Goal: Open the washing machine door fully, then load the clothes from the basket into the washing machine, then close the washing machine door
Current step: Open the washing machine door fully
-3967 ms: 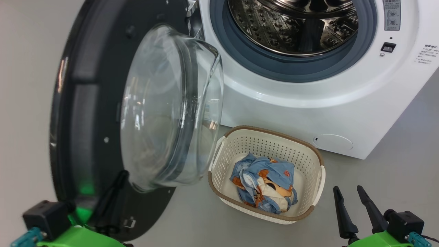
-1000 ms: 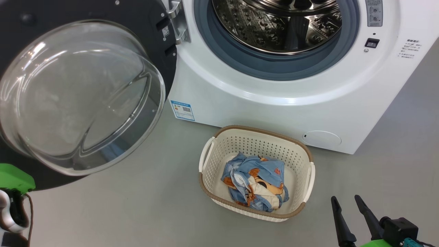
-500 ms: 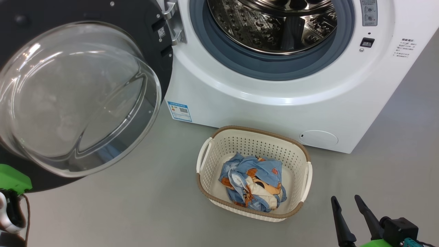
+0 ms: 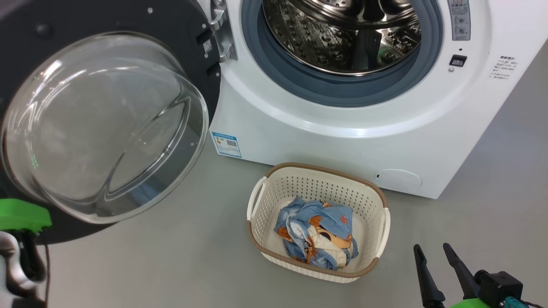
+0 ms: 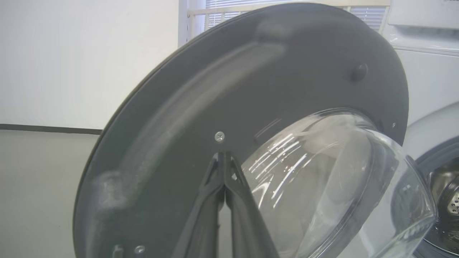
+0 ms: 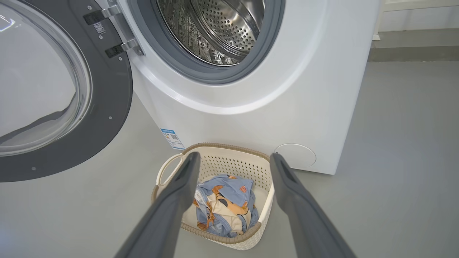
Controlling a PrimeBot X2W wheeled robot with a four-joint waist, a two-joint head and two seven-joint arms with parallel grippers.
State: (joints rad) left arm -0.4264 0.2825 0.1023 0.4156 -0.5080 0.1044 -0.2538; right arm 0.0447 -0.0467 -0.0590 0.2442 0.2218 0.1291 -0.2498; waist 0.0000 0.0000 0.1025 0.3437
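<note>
Looking down from the head view, seeing the washing machine door (image 4: pixel 102 124) hanging wide open at the left, its glass bowl bulging toward the camera, beside the washing machine (image 4: pixel 342 141) with its steel drum bare. Noting the basket (image 4: pixel 319 169) sitting on the grey floor (image 4: pixel 171 265) just before the machine's front, the clothes (image 4: pixel 319 237) lying bunched inside. Finding the right end effector (image 4: pixel 431 247) at the lower right, fingers spread wide and gripping nothing, hovering to the right of the basket and apart from it. Along the left wrist view, seeing the left end effector (image 5: pixel 223 157) pressed fully closed and empty, tips pointing at the door's dark inner face just beside the glass bowl; touching or not, unable to tell. Along the right wrist view, looking between the spread fingers at the basket and clothes lying beyond, the open drum above them, the door off to the left.
</note>
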